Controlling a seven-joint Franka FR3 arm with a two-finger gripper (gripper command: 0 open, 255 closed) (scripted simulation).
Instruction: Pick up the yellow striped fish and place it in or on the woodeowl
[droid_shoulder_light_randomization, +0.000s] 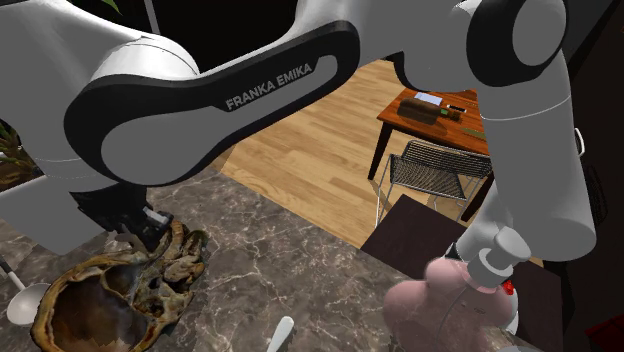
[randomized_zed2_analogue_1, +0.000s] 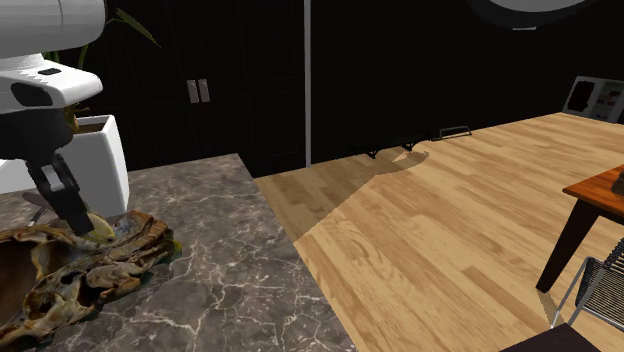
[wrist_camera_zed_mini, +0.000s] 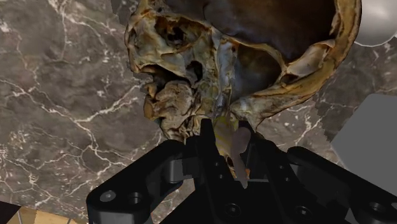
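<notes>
- Fish: a pale yellowish body, seen in the wrist view lodged between the two black fingers. I cannot make out any stripes on it.
- State of the gripper: the fingers are drawn in close and pinch the fish from both sides.
- Location of the fish: it is held at the knotted outer edge of the bowl, short of the dark hollow. I cannot tell whether it touches the rim.
- Bowl: brown and gnarled, with a lumpy, ragged rim and a look of weathered wood. It rests on the dark marble counter.
- Second exterior view: the gripper points down and slightly toward that view's right. The fish shows as a small light patch at its tip, right at the bowl.
- Shoulder view: the gripper hangs over the far edge of the bowl. The arm's large link crosses the upper half of the picture.
- A white ladle-like object lies just beside the bowl, on the shoulder view's left.
- A pink rounded vase stands well apart from the bowl, toward the shoulder view's right.
- A white planter stands just behind the bowl in the second exterior view.
- Off the counter: a wood floor, a wooden table and a wire chair.
</notes>
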